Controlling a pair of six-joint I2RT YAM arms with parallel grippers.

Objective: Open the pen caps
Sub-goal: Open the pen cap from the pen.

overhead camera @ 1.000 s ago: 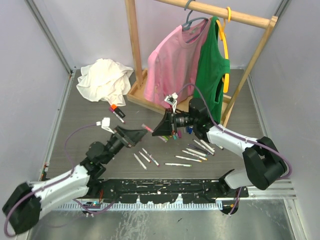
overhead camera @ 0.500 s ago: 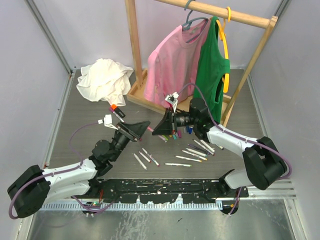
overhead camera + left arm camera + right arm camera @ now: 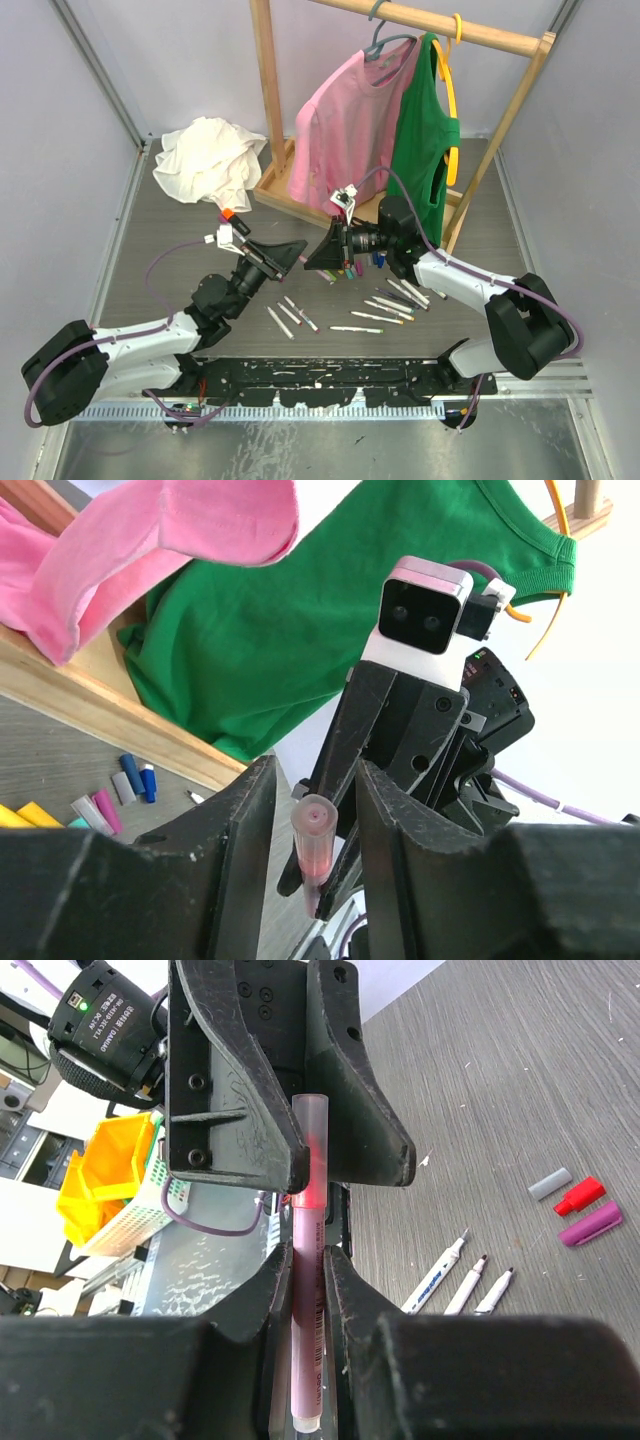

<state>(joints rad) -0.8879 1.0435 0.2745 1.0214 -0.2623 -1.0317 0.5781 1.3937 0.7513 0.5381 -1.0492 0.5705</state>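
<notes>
two arms meet over the grey surface around a single pink pen; the right claw is clamped on the barrel, while the left claw brackets the pink cap from the far end, its jaws apart, with a sliver of gap on either side in the left wrist view, so the cap does not look pinched yet.

the pen's long axis runs straight from one claw to the other, cap end toward the left arm, which is the nearer one to the cap; the pull that frees the cap would likely have to run along that line, the claws drawing away from each other.

counted: one pen aloft; three uncapped pens and three loose caps, grey, red and purple, in the right wrist view; about seven more loose caps by the wooden rack in the left wrist view; roughly ten pens lying on the surface from above, too fine to count surely; one black marker; two shirts, pink and green; one white cloth.
</notes>
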